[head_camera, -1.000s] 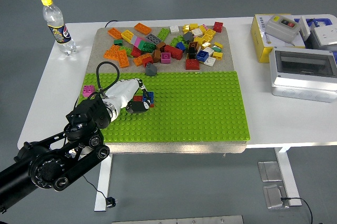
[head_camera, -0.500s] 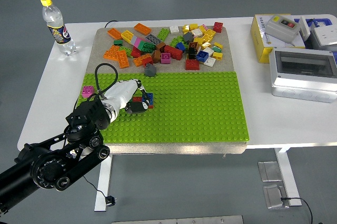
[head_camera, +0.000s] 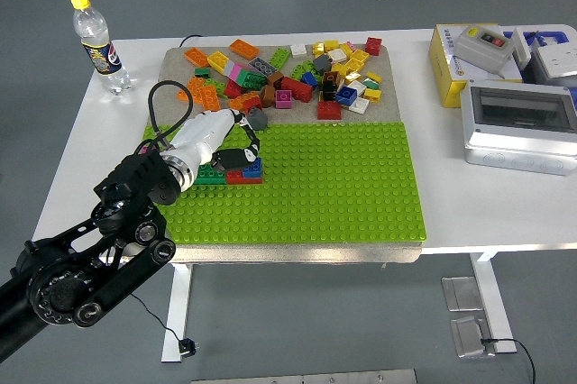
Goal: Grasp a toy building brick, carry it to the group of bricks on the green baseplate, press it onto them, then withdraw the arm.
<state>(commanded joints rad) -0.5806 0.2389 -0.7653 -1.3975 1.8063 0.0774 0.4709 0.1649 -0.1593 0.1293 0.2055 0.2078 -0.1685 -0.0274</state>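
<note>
Bricks on green baseplate [head_camera: 343, 186]: small group [head_camera: 233, 174] w/ green, red, blue pcs, sitting directly under left hand [head_camera: 225, 145] fingertips, near plate's left side. Left hand over group, fingers [head_camera: 245, 138] curled downward; can't tell whether gripping a brick or just touching tops. Loose brick pile [head_camera: 288, 73] just beyond hand, on tan mat [head_camera: 176, 64] past plate's far edge. Grey brick [head_camera: 259, 117] just beyond fingers. Water bottle [head_camera: 97, 41] well off to hand's left, far corner of white table [head_camera: 451, 159]. Boxes [head_camera: 509, 96] well apart to right.
</note>
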